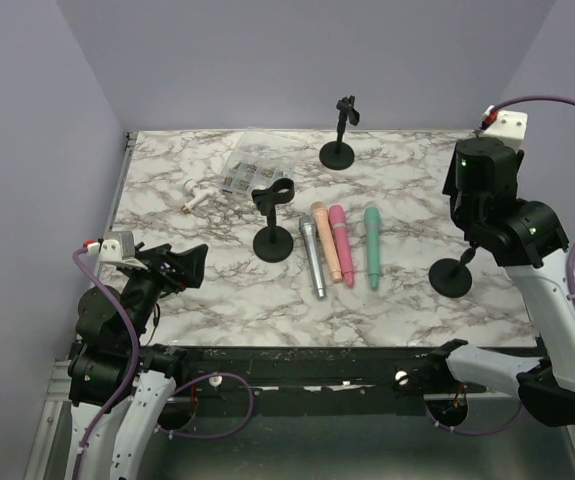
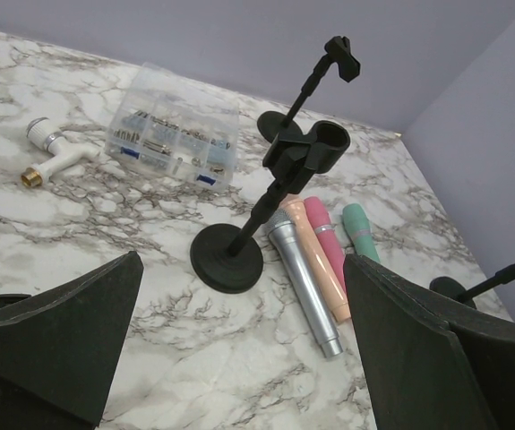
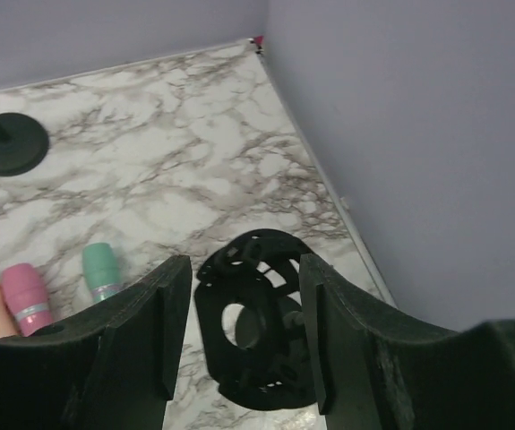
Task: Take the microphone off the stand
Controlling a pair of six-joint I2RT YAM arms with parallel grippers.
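Four microphones lie side by side on the marble table: silver [image 1: 313, 258], peach [image 1: 325, 240], pink [image 1: 341, 243] and green [image 1: 372, 245]. They also show in the left wrist view, silver [image 2: 304, 282] nearest. Three black stands are up, and the clips I can see hold nothing: the middle stand [image 1: 272, 240], the back stand [image 1: 339, 150] and the right stand [image 1: 452, 275]. My right gripper [image 1: 472, 240] is open, its jaws straddling the right stand's empty clip [image 3: 257, 327]. My left gripper [image 1: 182, 265] is open and empty at the front left, facing the middle stand [image 2: 315, 150].
A clear plastic parts box [image 1: 250, 170] and a white pipe fitting [image 1: 199, 197] lie at the back left. The purple side wall [image 3: 418, 134] rises close to the right of the right stand. The table's right edge [image 3: 329, 184] runs along it.
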